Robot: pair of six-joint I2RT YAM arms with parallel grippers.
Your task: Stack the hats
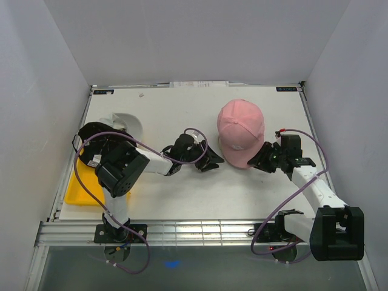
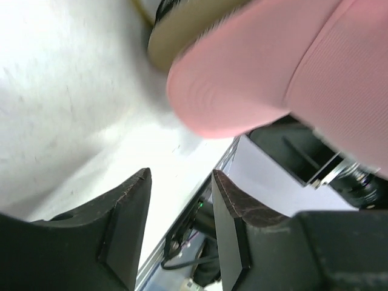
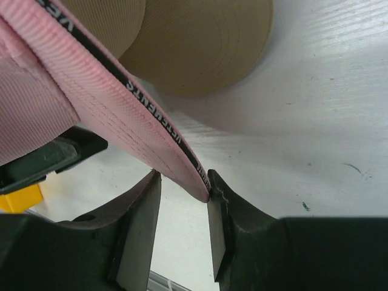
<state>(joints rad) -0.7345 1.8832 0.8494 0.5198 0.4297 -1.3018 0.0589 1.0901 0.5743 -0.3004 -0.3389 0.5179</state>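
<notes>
The pink hat point(image 1: 240, 128) sits right of the table's middle, on top of a tan hat point(image 3: 194, 42) whose brim shows beneath it. My left gripper point(image 1: 211, 160) is just left of the pink brim point(image 2: 242, 79). It is open, with nothing between its fingers point(image 2: 182, 176). My right gripper point(image 1: 259, 159) is at the pink hat's near-right rim. Its jaws stand apart point(image 3: 183, 179), with the hat's banded edge point(image 3: 151, 115) lying across the fingertips and touching the right one. A black hat point(image 1: 97, 140) and a white hat point(image 1: 128, 123) lie at the far left.
A yellow tray point(image 1: 82, 189) lies at the left edge, partly under the left arm. White walls close in the table on three sides. The metal rail point(image 1: 200, 232) with both arm bases runs along the near edge.
</notes>
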